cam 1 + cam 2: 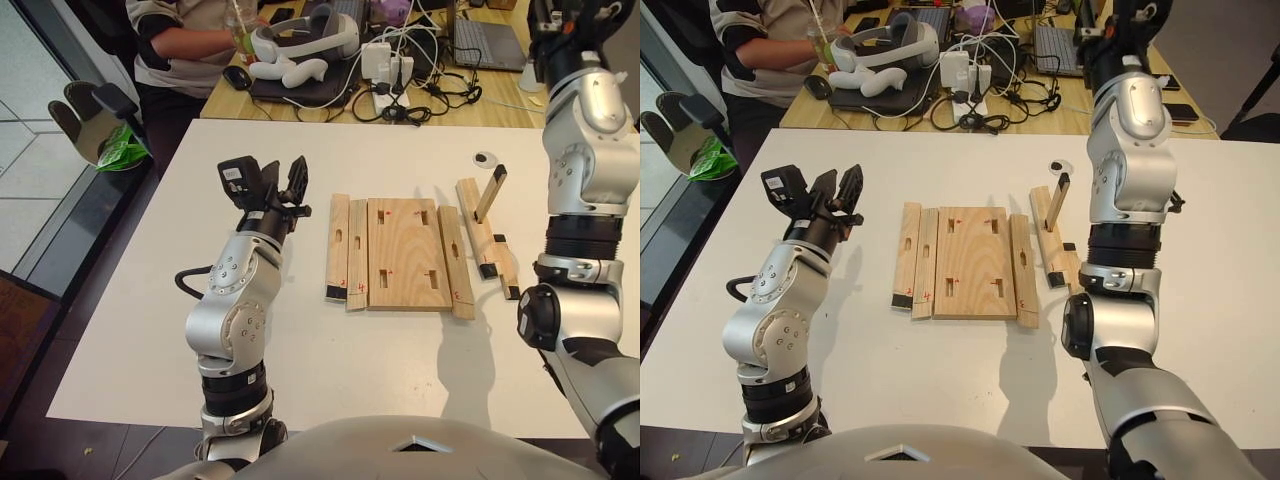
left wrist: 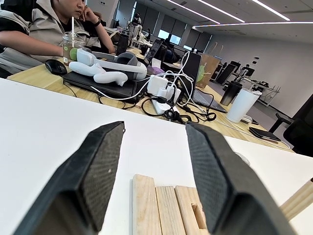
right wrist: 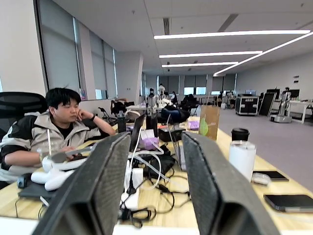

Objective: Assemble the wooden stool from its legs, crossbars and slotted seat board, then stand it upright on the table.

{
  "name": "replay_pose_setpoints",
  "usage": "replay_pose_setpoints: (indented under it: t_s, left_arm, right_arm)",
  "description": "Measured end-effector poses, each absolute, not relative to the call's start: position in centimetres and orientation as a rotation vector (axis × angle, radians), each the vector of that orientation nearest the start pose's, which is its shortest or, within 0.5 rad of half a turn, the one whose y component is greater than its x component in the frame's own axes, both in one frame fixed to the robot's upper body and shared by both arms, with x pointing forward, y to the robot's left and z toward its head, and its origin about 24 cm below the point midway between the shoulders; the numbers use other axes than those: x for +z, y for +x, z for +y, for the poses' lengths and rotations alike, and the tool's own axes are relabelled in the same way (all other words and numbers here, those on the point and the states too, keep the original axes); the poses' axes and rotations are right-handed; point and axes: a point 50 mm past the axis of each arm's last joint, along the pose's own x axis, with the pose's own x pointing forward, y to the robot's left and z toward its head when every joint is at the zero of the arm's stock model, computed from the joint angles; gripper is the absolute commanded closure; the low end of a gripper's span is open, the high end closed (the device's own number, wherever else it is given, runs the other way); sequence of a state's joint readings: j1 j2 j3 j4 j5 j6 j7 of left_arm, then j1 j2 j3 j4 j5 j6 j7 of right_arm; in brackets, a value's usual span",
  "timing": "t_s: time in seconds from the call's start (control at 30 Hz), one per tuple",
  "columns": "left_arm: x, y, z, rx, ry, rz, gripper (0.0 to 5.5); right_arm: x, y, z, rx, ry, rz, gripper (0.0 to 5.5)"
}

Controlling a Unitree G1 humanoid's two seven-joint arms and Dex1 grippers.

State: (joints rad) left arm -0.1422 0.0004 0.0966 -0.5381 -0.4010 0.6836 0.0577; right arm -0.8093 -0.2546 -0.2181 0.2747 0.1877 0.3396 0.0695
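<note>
Overhead, in the eye views, the left jaws hang released above the table (image 1: 150, 330). The seat board (image 1: 405, 252) lies flat to their right, with slats (image 1: 338, 247) touching both its sides and one stick (image 1: 490, 193) leaning tilted farther right. Left wrist view: the pads (image 2: 98, 176) are apart, and slat ends lie just beyond the gap. Right wrist view: the right jaws are released too, with a cluttered wooden table (image 3: 254, 205) beyond them.

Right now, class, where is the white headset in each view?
Left eye view: headset at top centre, on the wooden desk.
Right eye view: headset at top, left of centre.
Left wrist view: headset on the desk beyond the white table.
Right wrist view: headset on the same desk.
Shared landmark: the white power strip beside it.
</note>
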Motion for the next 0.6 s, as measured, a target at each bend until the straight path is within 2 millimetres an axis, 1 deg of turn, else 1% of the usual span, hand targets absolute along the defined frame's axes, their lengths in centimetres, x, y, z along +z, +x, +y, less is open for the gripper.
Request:
replay_pose_setpoints:
  t_s: [0.07,0.1,0.13,0.27,0.4,0.47,0.53,0.57,0.6]
  left_arm:
    - [13.6,25.5,14.1,-0.138,-0.321,0.008,3.19]
    - [13.6,25.5,14.1,-0.139,-0.321,0.008,3.19]
    - [13.6,25.5,14.0,-0.139,-0.321,0.008,3.19]
    - [13.6,25.5,14.0,-0.139,-0.321,0.007,3.19]
    - [13.6,25.5,14.0,-0.139,-0.321,0.007,3.19]
    - [13.6,25.5,14.0,-0.139,-0.321,0.007,3.19]
    - [13.7,25.5,14.0,-0.140,-0.321,0.005,3.19]
    - [13.7,25.6,14.0,-0.140,-0.321,0.004,3.19]
    - [13.7,25.6,14.0,-0.140,-0.320,0.004,3.19]
  right_arm:
    - [16.4,37.2,-19.5,0.003,0.045,-0.049,3.56]
    - [14.5,36.9,-19.9,-0.004,0.045,0.019,3.56]
    - [12.0,36.4,-20.2,-0.009,0.049,0.103,3.56]
    - [11.2,36.2,-20.2,0.025,0.047,0.123,3.56]
    - [11.3,36.2,-20.0,0.032,0.063,0.098,3.56]
    - [11.5,36.2,-19.9,0.032,0.102,0.073,3.56]
    - [12.8,36.0,-20.1,-0.014,0.190,-0.034,3.56]
    - [13.9,35.8,-20.8,-0.078,0.204,-0.104,3.56]
    - [15.2,35.4,-22.1,-0.173,0.219,-0.175,3.56]
